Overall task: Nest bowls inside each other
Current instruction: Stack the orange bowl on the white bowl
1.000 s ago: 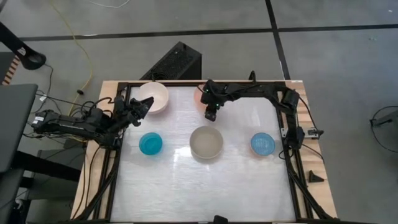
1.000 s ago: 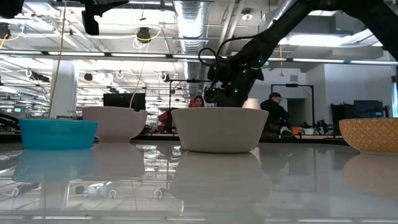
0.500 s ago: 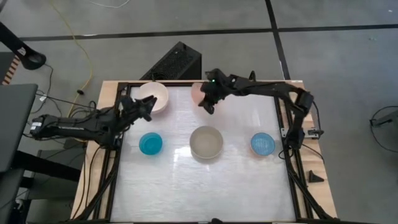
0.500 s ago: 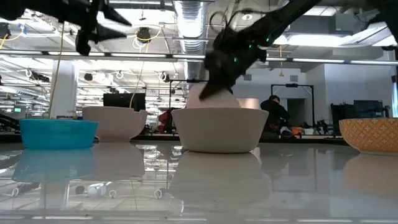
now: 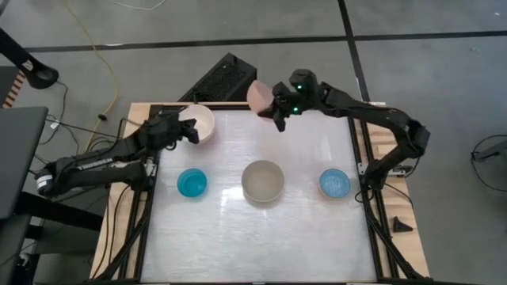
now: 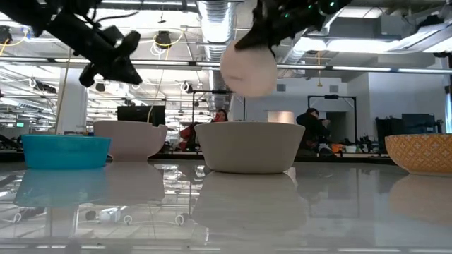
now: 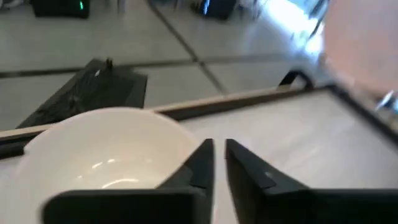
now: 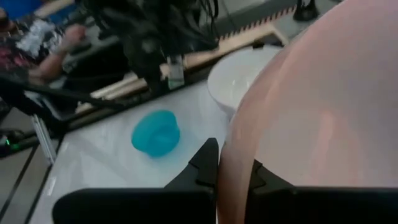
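Observation:
My right gripper (image 5: 276, 112) is shut on the pale pink bowl (image 5: 260, 96), held high over the table's far middle; that bowl (image 6: 248, 68) hangs well beyond the grey-beige bowl (image 6: 248, 146). The grey-beige bowl (image 5: 262, 180) stands on its base mid-table. A blue bowl (image 5: 192, 183) sits to its left and another blue bowl (image 5: 334, 184) to its right. The white bowl (image 5: 201, 123) rests at the far left. Beside and above its rim, my left gripper (image 5: 191, 131) hovers with its fingers nearly together (image 7: 219, 163) and nothing between them. My right gripper pinches the pink bowl's rim (image 8: 231, 163), with the wall passing between its two fingers, one on each face. The fingers come from the table's right, slanting slightly down. The bowl is lifted clear and tipped up on its edge.
A black box (image 5: 222, 79) stands beyond the far edge. Black frame rails (image 5: 360, 158) run along the table's sides. The near half of the white tabletop (image 5: 261, 237) is bare. People (image 6: 311, 127) show in the room behind.
My right gripper has shut on the pink bowl's rim and risen with it, lifting it off the table and tipping it on edge. My left gripper has swung toward the white bowl, come down and turned, and its fingers have shut.

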`<state>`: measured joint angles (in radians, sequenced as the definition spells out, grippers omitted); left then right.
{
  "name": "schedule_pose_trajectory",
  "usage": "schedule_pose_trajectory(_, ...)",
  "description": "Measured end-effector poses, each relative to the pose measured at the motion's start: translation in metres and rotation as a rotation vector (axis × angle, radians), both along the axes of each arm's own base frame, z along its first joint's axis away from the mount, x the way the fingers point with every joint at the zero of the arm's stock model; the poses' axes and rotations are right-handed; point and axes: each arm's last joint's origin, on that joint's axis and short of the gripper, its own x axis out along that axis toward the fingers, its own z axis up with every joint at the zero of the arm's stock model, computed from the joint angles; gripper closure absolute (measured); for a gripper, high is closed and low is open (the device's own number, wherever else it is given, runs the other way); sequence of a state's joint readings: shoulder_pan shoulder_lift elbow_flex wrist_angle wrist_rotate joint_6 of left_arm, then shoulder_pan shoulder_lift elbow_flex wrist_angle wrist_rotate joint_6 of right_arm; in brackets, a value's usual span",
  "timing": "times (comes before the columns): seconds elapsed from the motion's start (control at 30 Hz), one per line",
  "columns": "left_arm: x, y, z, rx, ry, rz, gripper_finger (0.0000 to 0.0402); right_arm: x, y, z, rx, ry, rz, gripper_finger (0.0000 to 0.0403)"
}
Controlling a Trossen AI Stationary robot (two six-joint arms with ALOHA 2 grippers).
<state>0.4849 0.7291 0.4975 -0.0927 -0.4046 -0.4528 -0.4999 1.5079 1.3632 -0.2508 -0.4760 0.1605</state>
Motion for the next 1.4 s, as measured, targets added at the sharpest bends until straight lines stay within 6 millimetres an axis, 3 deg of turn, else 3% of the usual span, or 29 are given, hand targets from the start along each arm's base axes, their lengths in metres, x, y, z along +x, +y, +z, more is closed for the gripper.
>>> schedule_pose_trajectory(0.2, 0.025, 0.040, 0.006, -0.095, 0.318, 0.000, 0.0401, -0.017, 0.009, 0.023, -0.011, -0.063, -0.010, 0.0368)
schedule_pose_trajectory(0.37, 0.052, 0.075, 0.000, -0.185, 0.591, 0.016, 0.0401, -0.029, 0.016, 0.037, -0.034, -0.102, -0.016, 0.0368)
schedule_pose_trajectory(0.5, 0.066, 0.101, -0.020, -0.350, 0.741, -0.002, 0.0401, -0.040, 0.021, 0.045, -0.044, -0.109, -0.031, 0.0368)
schedule_pose_trajectory(0.67, 0.081, 0.118, -0.053, -0.535, 0.785, -0.111, 0.0401, -0.053, 0.028, 0.051, -0.077, -0.082, -0.056, 0.0368)
schedule_pose_trajectory(0.83, 0.097, 0.118, -0.066, -0.586, 0.708, -0.223, 0.0401, -0.068, 0.035, 0.057, -0.092, -0.054, -0.073, 0.0368)
schedule_pose_trajectory(1.0, 0.123, 0.104, -0.069, -0.583, 0.589, -0.342, 0.0401, -0.082, 0.041, 0.060, -0.117, -0.018, -0.095, 0.0368)
schedule_pose_trajectory(1.4, 0.191, 0.052, -0.040, -0.409, 0.205, -0.524, 0.0401, -0.096, 0.048, 0.062, -0.128, 0.024, -0.102, 0.0368)
